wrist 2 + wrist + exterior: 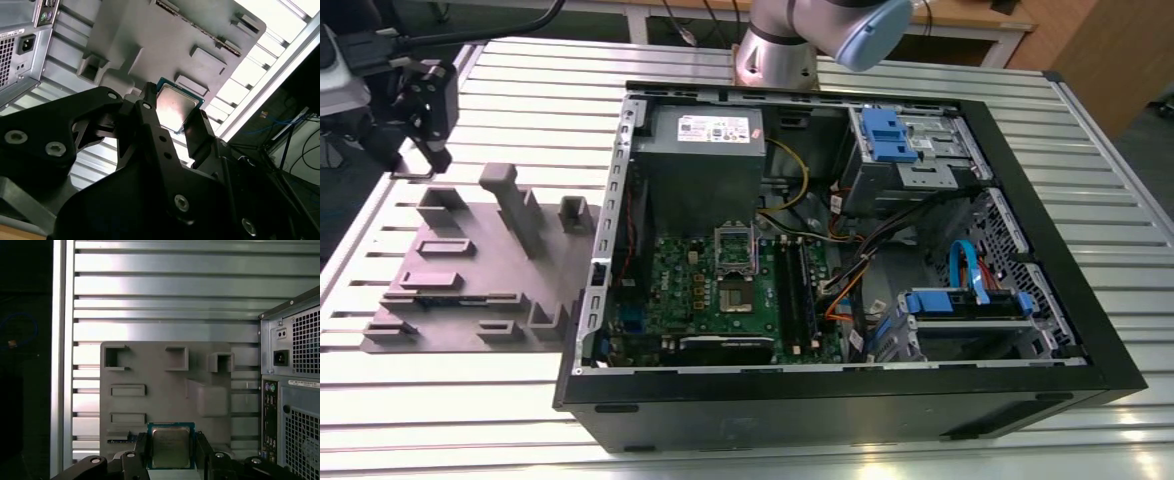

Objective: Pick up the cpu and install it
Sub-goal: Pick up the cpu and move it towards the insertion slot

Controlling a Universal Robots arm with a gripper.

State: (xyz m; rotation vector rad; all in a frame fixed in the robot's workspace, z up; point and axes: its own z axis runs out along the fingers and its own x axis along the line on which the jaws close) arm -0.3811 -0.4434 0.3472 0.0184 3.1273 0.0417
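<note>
This looks like a robotics lab or workshop. A robot arm (pixel 781 45) stands at a table of aluminium profiles (pixel 560 70), where an open computer case (pixel 827 405) lies beside a grey fixture plate (pixel 460 250) with moulded holders. Loose cables (pixel 292 132) run beside the table.
</note>
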